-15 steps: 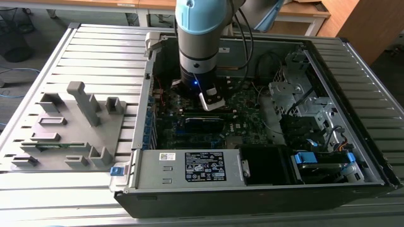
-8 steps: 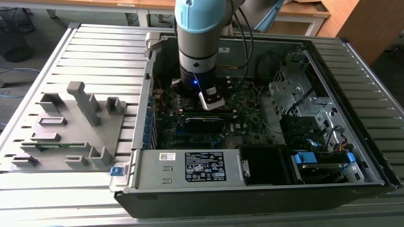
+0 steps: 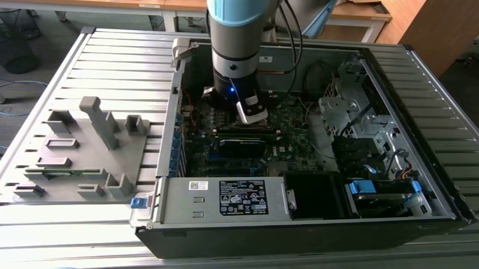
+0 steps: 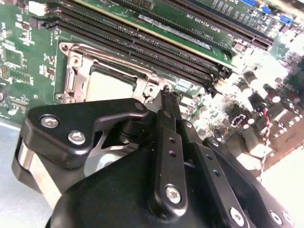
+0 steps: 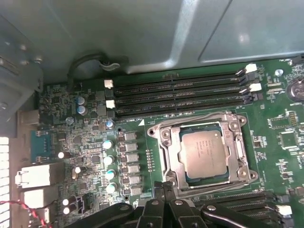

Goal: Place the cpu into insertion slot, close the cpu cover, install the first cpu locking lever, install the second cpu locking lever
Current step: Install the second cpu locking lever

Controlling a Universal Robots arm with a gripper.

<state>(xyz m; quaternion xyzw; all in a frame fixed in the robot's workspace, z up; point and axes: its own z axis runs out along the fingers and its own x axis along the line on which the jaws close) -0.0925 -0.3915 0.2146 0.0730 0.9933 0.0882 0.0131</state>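
Observation:
The cpu (image 5: pixel 202 153) lies flat in the insertion slot (image 5: pixel 167 166), its dull grey face up. The silvery cpu cover (image 5: pixel 240 152) lies down around it, and the chip shows through its square window. In the second wrist view the cpu (image 4: pixel 107 85) and the cpu cover (image 4: pixel 71 71) sit just beyond my gripper (image 4: pixel 166 93). Its black fingertips are pressed together at the socket's near edge, by a corner of the metal rim. I cannot tell whether they touch a lever there. In the exterior view the gripper (image 3: pixel 252 116) hangs low over the motherboard.
Long black memory slots (image 5: pixel 180 95) run along both sides of the socket. The open computer case has steel walls (image 3: pixel 174 112) around the board, a power supply (image 3: pixel 224 197) at the front and drive bays (image 3: pixel 351 117). A grey fixture tray (image 3: pixel 82 151) lies at the exterior view's left.

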